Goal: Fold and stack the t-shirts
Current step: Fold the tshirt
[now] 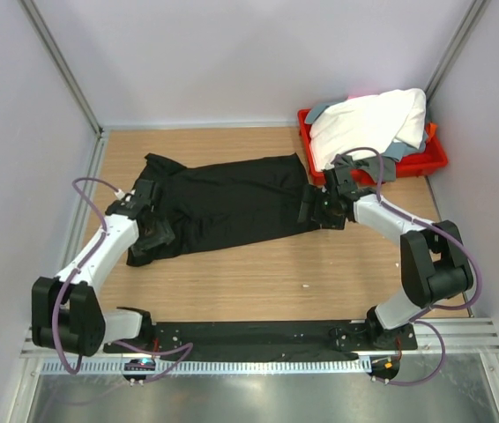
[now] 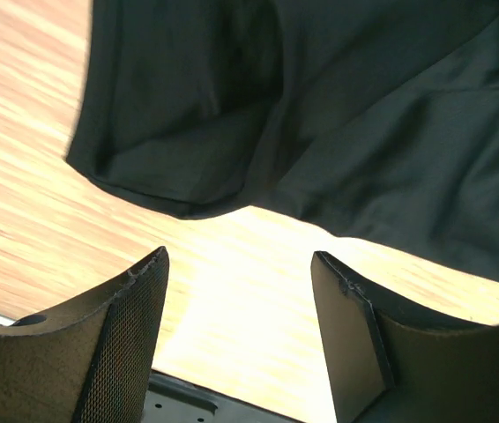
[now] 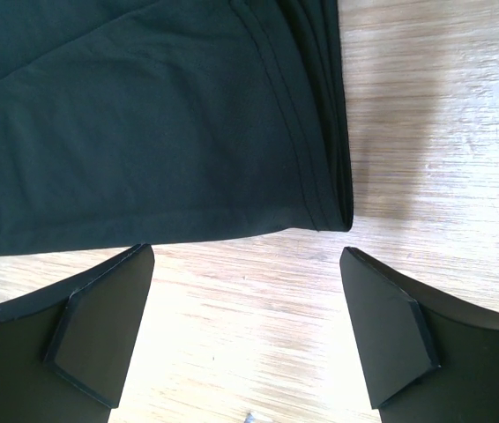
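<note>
The black t-shirt (image 1: 223, 203) lies spread lengthwise across the wooden table, folded into a long band. My left gripper (image 1: 154, 231) is open and empty at its left end, just off a sleeve edge (image 2: 170, 167). My right gripper (image 1: 313, 211) is open and empty at its right end, just off the hem corner (image 3: 320, 194). The white t-shirt (image 1: 368, 123) is heaped on the red tray (image 1: 435, 159), with a grey t-shirt (image 1: 391, 160) partly showing under it.
The red tray stands at the back right corner against the wall. Grey walls close the table on the left, back and right. Bare wood (image 1: 267, 273) lies between the shirt and the arm bases.
</note>
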You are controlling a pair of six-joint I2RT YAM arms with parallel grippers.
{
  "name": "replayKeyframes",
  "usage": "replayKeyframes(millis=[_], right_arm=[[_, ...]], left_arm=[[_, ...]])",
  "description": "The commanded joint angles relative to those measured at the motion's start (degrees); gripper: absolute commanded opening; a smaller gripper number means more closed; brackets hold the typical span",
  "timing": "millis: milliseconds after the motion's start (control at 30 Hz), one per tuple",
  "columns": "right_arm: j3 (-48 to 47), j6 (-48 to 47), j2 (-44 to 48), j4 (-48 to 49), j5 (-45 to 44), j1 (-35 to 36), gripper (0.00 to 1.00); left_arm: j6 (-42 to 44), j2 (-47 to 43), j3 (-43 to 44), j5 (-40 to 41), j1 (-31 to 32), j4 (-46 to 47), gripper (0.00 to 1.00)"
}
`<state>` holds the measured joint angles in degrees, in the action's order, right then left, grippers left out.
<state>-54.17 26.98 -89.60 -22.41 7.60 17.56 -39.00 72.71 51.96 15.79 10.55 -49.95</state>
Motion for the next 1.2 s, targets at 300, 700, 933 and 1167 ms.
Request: replayKeyframes(millis=[300,700,933,1167], right_arm=[[-0.49,-1.05,1.71,-0.17,-0.04,-0.07,0.93],[-0.23,-1.23,1.1,0.61,0.84,-0.07,0.93],[0.03,-1.23,-0.13,1.41,2.07,-0.07,0.93],[0.56,-1.23,0.65,1.67,1.81,-0.07,0.93]], left_arm=[[-2.13,12.09,0.94,0.9,0.35,6.01,0.38],[2.25,16.59,12.36,13.54,0.18,-2.42,0.0],[7.01,23.88,23.26,20.5,-4.56,-12.17,0.08],[4.73,23.28,20.73,18.15,-5.27,-12.54,0.74]])
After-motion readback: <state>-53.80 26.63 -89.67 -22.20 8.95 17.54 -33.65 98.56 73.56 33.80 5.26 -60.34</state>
